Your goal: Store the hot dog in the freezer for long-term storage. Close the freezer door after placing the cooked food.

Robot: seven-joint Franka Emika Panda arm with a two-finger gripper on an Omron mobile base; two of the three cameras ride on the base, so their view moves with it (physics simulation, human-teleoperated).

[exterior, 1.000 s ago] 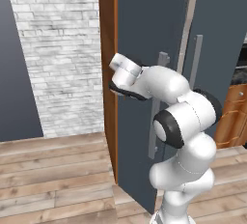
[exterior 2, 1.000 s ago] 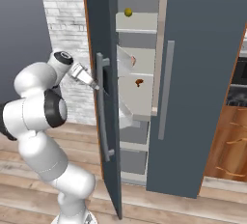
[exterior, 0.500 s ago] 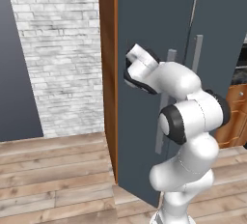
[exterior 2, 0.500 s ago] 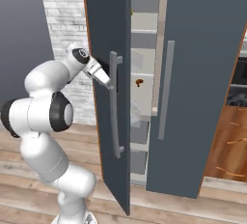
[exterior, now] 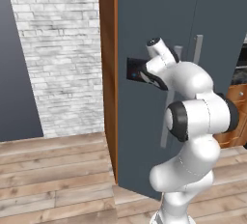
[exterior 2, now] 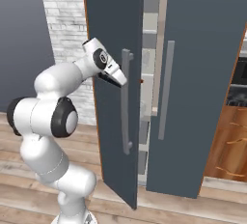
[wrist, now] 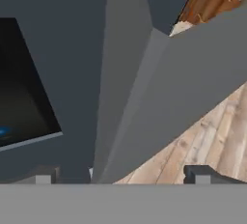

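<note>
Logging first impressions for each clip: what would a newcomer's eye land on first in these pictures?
The white arm stands out, its gripper up against the freezer door beside the long grey bar handle. That dark slate door is swung nearly shut, leaving a narrow gap where pale shelves show in the right base view. In the left base view the door's black control rectangle sits just left of the hand.

Freezer interior mostly behind its door; claw tips perhaps cropped.
</note>
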